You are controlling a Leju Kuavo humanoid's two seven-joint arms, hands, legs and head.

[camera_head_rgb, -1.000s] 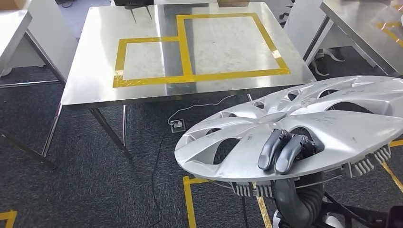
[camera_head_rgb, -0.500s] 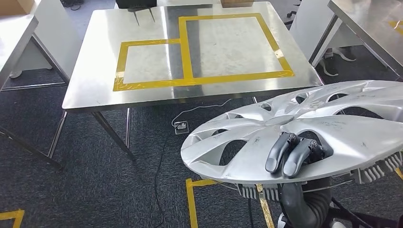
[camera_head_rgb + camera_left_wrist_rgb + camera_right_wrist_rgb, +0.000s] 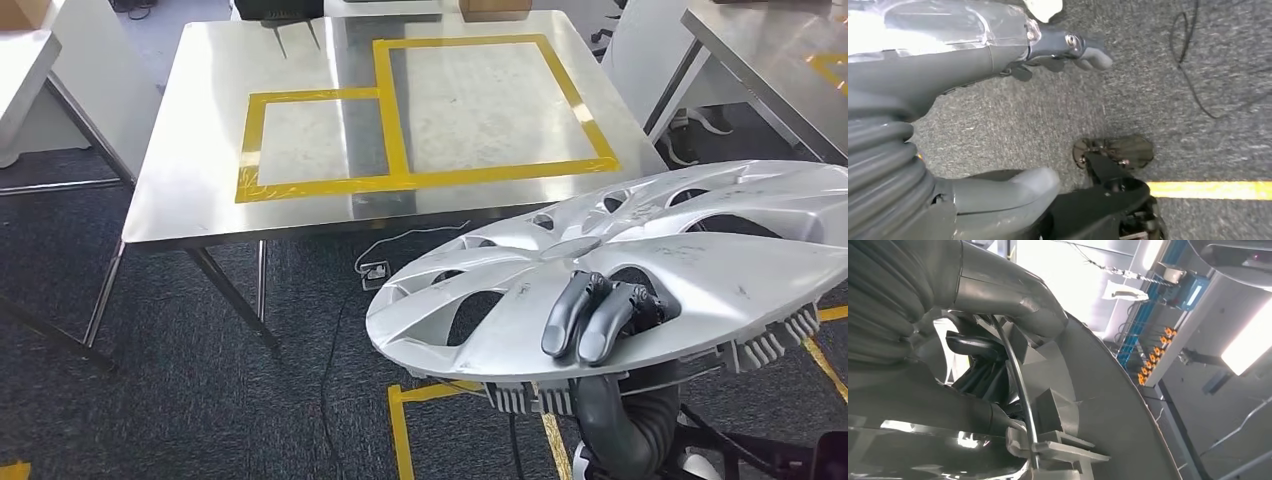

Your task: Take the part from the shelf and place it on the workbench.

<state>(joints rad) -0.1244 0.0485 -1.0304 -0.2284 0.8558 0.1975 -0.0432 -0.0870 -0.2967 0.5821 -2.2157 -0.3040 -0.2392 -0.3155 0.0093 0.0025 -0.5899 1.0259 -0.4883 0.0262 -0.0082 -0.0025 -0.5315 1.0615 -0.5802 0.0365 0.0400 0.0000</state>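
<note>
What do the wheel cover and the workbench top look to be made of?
The wheel cover looks like molded plastic with a silver painted finish: thin spokes, scuffed surface, and molded clips with a wire ring on its back in the right wrist view. The right robot hand grips its rim. The workbench top looks like brushed stainless steel, with soft streaky reflections; the yellow tape outlines are stuck on it.

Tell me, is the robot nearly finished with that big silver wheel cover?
Partly. The picking up looks done: the right hand grips the wheel cover at its rim, fingers curled over the top. It is in the air, short of the workbench. Left to do: reach the bench and set the cover down, perhaps inside the yellow tape squares.
</note>
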